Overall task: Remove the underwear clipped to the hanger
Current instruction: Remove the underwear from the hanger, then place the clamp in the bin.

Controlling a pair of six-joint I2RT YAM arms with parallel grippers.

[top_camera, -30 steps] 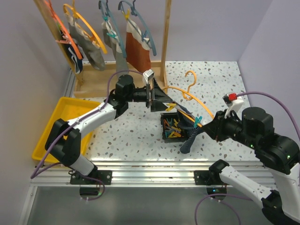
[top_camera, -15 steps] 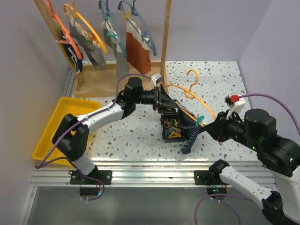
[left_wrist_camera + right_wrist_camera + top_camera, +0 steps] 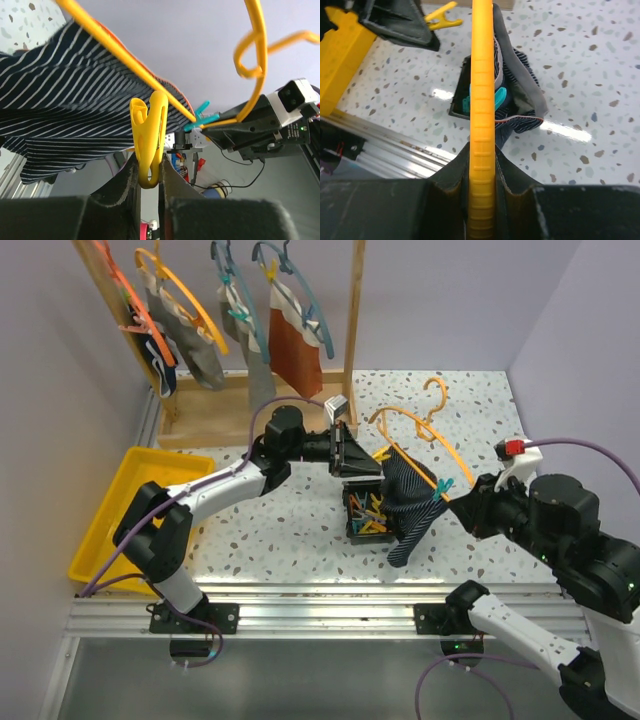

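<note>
A dark navy striped underwear [image 3: 408, 490] hangs from an orange hanger [image 3: 410, 425] over the table's middle. My right gripper [image 3: 455, 498] is shut on the hanger's arm [image 3: 482, 100], which runs straight between its fingers [image 3: 512, 172]. A yellow clip [image 3: 148, 135] is off the hanger [image 3: 115, 47], and my left gripper [image 3: 148, 170] is shut on that clip's tail. A teal clip [image 3: 205, 116] holds the cloth further along, near the right gripper. Seen from the right wrist, the underwear [image 3: 520, 95] droops below the hanger.
A black box [image 3: 362, 520] of coloured clips sits right under the hanging cloth. A wooden rack [image 3: 352, 320] at the back left carries several hangers with more underwear [image 3: 295, 350]. A yellow tray [image 3: 120, 510] lies at the left edge.
My left gripper moved right to the yellow clip and closed on it. The right arm shifted the hanger up and to the right, and the striped underwear now hangs spread out.
</note>
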